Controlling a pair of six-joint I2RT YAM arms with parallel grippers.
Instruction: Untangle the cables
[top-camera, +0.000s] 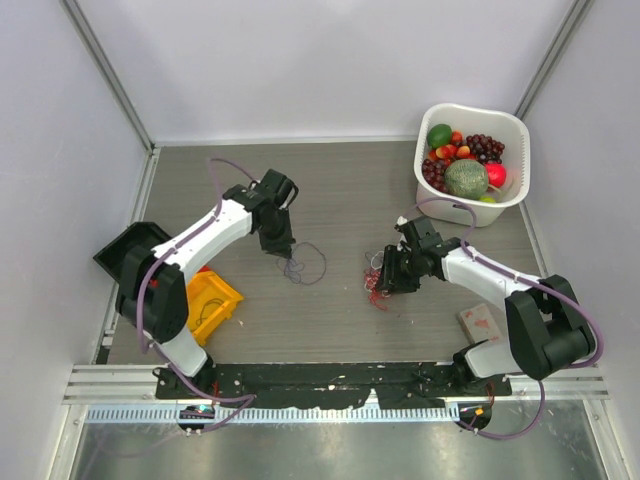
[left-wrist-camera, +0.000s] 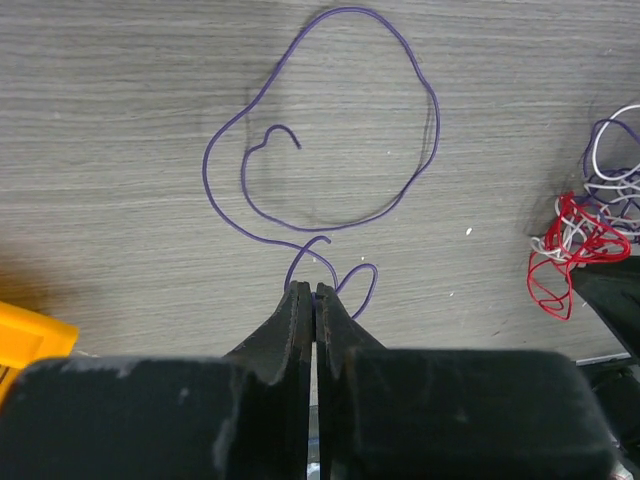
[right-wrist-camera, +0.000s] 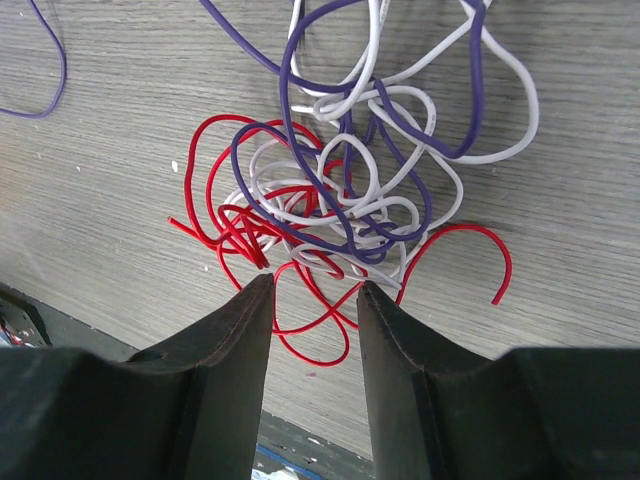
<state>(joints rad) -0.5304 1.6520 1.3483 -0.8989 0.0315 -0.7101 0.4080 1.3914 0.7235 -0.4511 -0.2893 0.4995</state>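
I am pinching my left gripper (left-wrist-camera: 312, 288) shut on the near loop of the purple cable (left-wrist-camera: 205, 175), or so I am judging it, since the thin wire is running right into the pressed-together tips. That cable is lying in one open ring on the table (top-camera: 340, 180) just left of its middle, apart from the rest. The remaining cables (right-wrist-camera: 340, 200), red, white and more purple, are sitting in a knotted clump right of the middle, somewhat nearer the front edge than the back one. I am hanging my right gripper (right-wrist-camera: 313, 285) directly over them with its fingers partly spread and nothing in them, and a red strand (right-wrist-camera: 470, 228) is curling out just beside the right one. The danger I am seeing is on this side. The red loops under my tips are lying crossed with white ones, so if I close here I am likely grabbing several strands at once, and pulling would be tightening the knot or dragging the whole clump along the table instead of freeing one wire. On the left the risk is slighter. The wire is so thin that it could be slipping out of my shut tips, or I could be sweeping the freed ring back toward the clump, where it would catch again.
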